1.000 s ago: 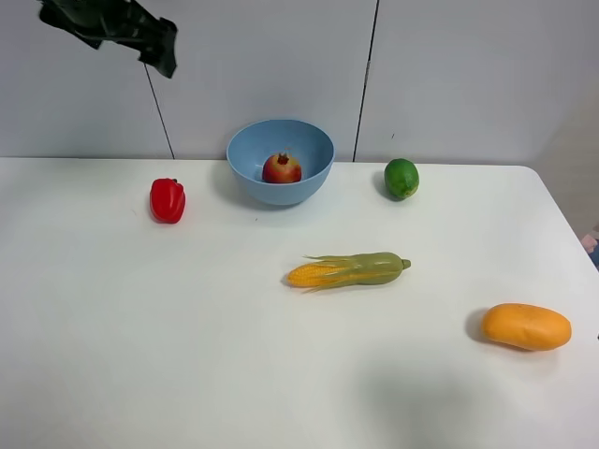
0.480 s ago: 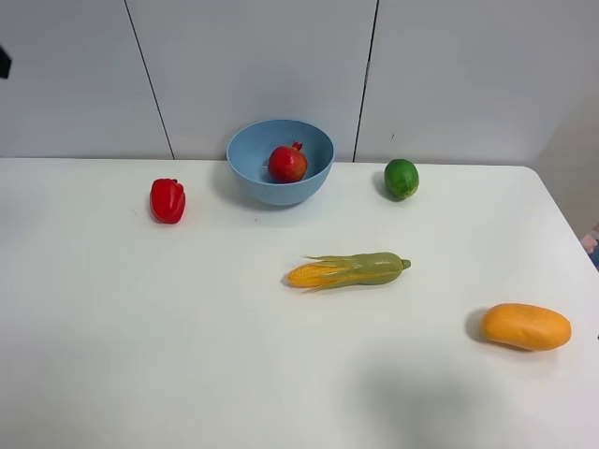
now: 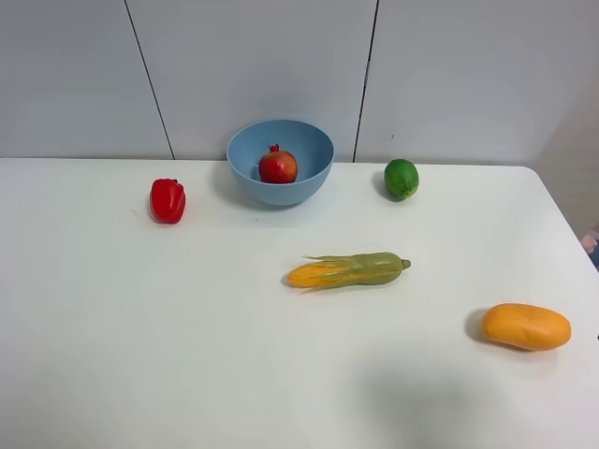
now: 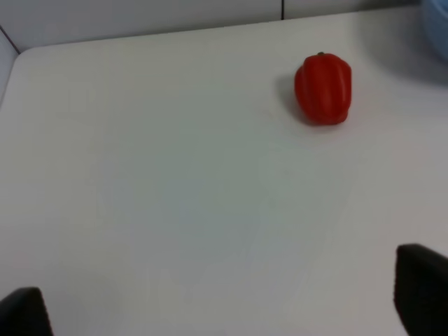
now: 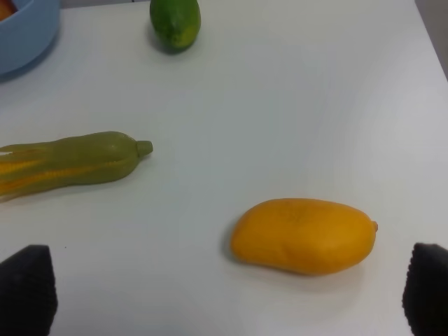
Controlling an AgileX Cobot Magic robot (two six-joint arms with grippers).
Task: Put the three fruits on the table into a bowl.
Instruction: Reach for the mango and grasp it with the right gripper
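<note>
The light-blue bowl (image 3: 281,161) stands at the back middle of the white table (image 3: 187,337); its edge also shows in the right wrist view (image 5: 21,38). The red pomegranate (image 3: 278,166) lies inside it. The green lime (image 3: 401,178) sits right of the bowl and shows in the right wrist view (image 5: 175,22). The orange-yellow mango (image 3: 526,326) lies at the front right and shows in the right wrist view (image 5: 302,235). My left gripper (image 4: 224,308) is open above bare table, with its fingertips (image 4: 420,287) at the picture's corners. My right gripper (image 5: 224,294) is open, well short of the mango. Neither gripper shows in the exterior view.
A red bell pepper (image 3: 168,200) stands left of the bowl and shows in the left wrist view (image 4: 322,89). A corn cob with green husk (image 3: 348,270) lies mid-table and shows in the right wrist view (image 5: 70,164). A grey panelled wall runs behind the table.
The left arm has left the exterior view at the upper left. The pomegranate has rolled about inside the bowl and now lies near its centre.
</note>
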